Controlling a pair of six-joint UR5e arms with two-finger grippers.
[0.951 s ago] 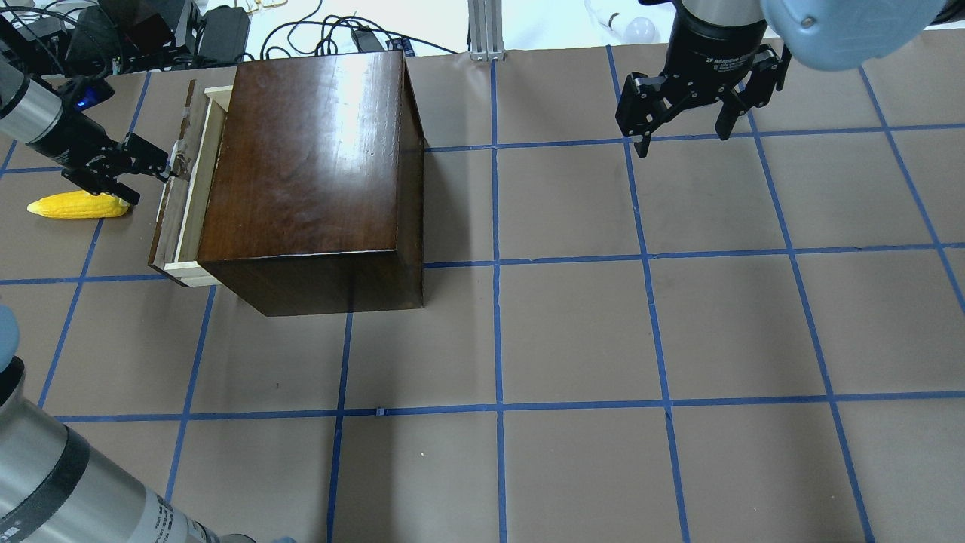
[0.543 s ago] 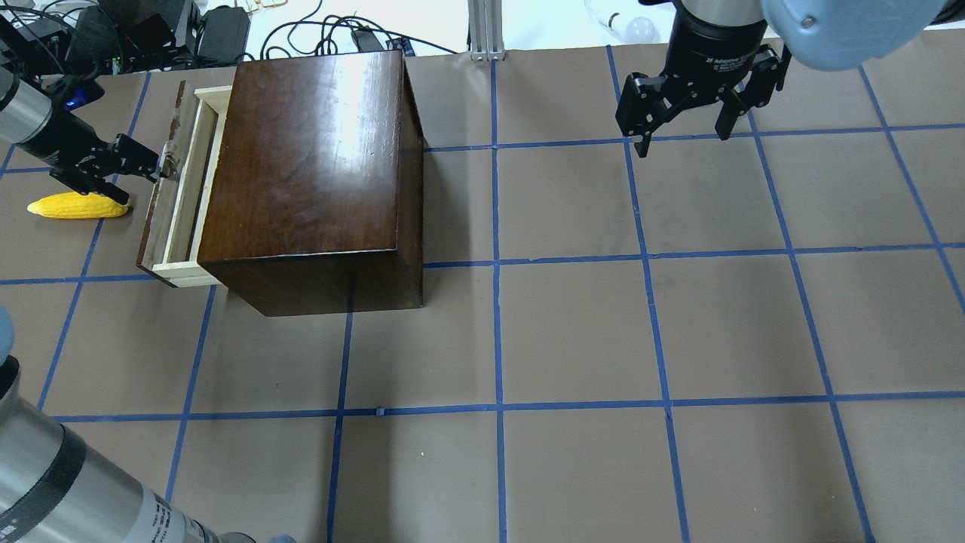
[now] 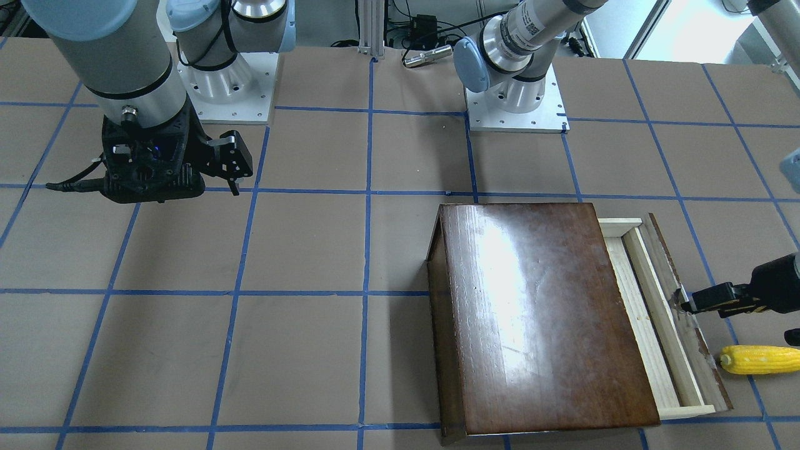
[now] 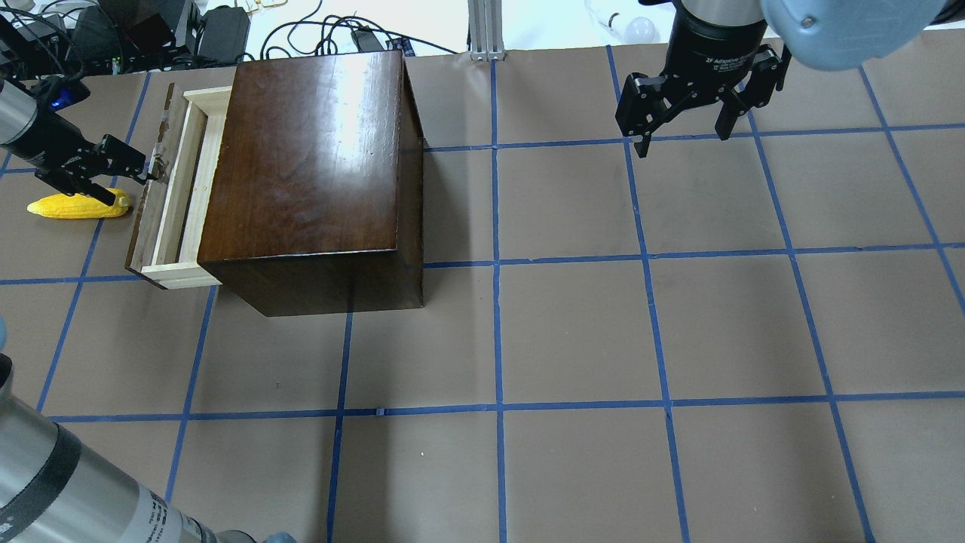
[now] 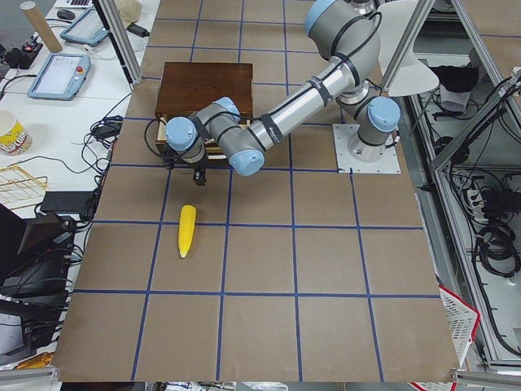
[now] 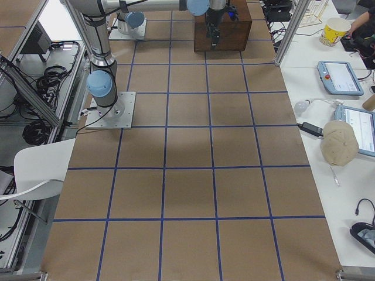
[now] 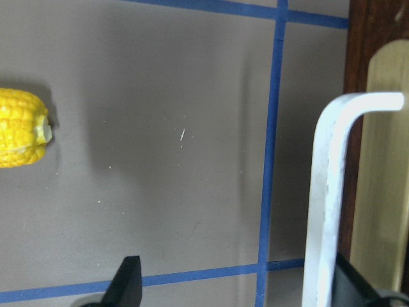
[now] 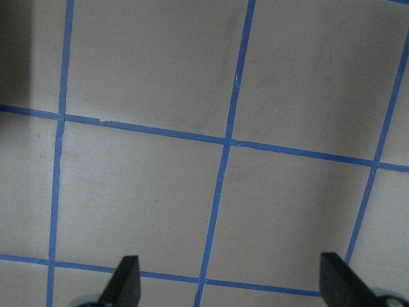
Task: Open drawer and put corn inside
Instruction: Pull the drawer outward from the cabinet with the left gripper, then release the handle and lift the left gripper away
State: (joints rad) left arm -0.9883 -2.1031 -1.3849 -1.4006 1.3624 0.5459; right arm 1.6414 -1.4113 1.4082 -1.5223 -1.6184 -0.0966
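The dark-brown cabinet point(image 4: 309, 166) stands at the table's far left. Its drawer point(image 4: 185, 188) is pulled partly out, and the pale wood tray shows empty behind the dark front panel point(image 3: 687, 325). My left gripper point(image 4: 134, 186) is open. One finger is hooked behind the drawer's silver handle point(image 7: 323, 192), which lies between the fingers. The yellow corn point(image 4: 75, 207) lies on the table just left of the drawer front, under the gripper's other finger; it also shows in the front view point(image 3: 759, 360). My right gripper point(image 4: 684, 143) is open and empty, hovering at the far right.
Brown table paper with a blue tape grid point(image 4: 497, 407) covers the table. Cables and power bricks point(image 4: 151, 30) lie beyond the far edge behind the cabinet. An aluminium post point(image 4: 486, 30) stands at the far middle edge.
The drawer has slid further out of the cabinet toward the left, and my left gripper has moved left with the handle. The corn and the right arm have not moved.
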